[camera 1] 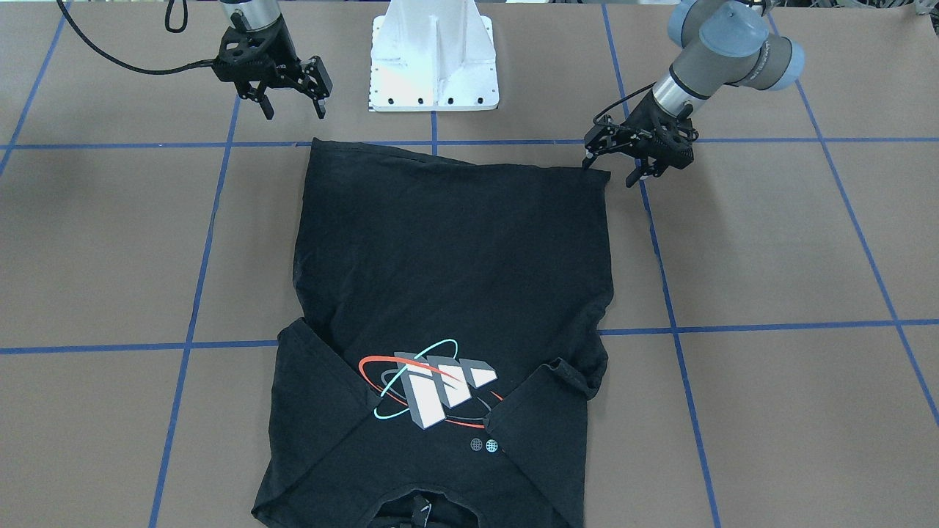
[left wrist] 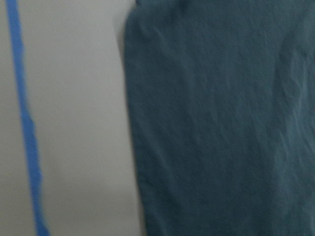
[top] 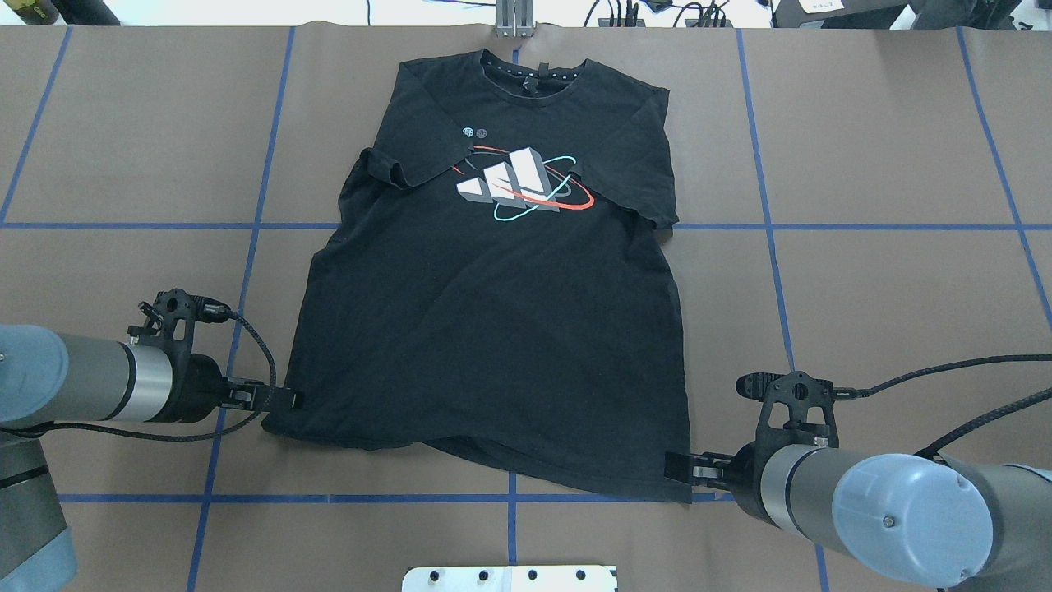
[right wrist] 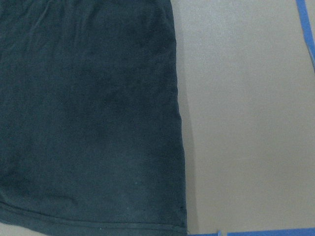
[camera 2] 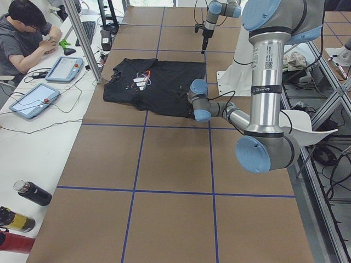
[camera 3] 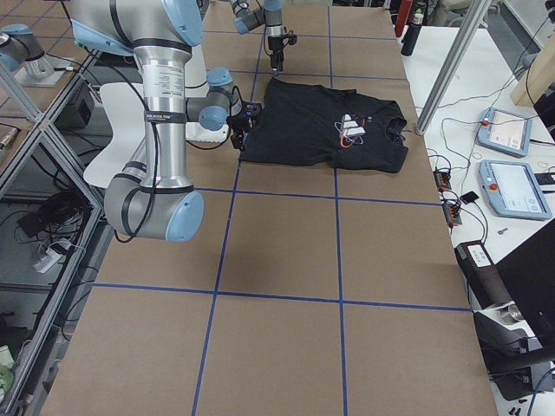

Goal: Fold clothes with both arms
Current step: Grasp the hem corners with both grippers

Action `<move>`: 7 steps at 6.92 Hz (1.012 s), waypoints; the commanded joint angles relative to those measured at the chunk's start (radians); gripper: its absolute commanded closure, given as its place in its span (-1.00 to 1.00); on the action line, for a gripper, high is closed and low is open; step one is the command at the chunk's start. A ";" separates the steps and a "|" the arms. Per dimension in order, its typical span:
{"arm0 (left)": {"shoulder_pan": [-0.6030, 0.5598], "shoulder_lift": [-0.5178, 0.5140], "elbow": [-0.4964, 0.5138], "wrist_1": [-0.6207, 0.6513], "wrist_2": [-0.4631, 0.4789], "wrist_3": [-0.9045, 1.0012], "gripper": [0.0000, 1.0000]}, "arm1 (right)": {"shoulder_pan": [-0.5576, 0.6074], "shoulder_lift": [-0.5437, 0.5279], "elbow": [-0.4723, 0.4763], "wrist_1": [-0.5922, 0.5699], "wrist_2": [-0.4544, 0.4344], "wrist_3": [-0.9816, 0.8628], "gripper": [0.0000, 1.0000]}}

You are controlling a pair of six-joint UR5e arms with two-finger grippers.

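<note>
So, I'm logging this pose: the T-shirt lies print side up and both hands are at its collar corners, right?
Not the collar: the left hand and right hand are at the hem corners of the T-shirt, as the overhead exterior view shows. The collar lies at the far end. Print side up is correct.

The desk (top: 123, 123) is viewed from above, opposite, and both ends; the shirt's side edge is shown close by both wrist cameras.

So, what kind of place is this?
Probably a robotics lab: the left arm and right arm at a table marked with blue tape, and a side desk with teach pendants where a person sits.
</note>
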 commanded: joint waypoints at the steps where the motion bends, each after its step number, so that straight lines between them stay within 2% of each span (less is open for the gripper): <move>1: 0.034 -0.001 0.026 -0.011 0.031 -0.004 -1.00 | 0.000 -0.001 -0.001 0.004 -0.001 0.000 -1.00; 2: 0.034 -0.004 0.036 -0.011 0.031 -0.001 -0.88 | -0.001 -0.001 -0.001 0.004 -0.001 0.000 -1.00; 4: 0.035 -0.003 0.039 -0.011 0.029 0.000 -0.22 | 0.000 0.001 -0.001 0.004 -0.001 0.000 -1.00; 7: 0.054 -0.003 0.042 -0.014 0.029 0.002 -0.14 | 0.000 0.001 0.001 0.004 -0.001 0.000 -1.00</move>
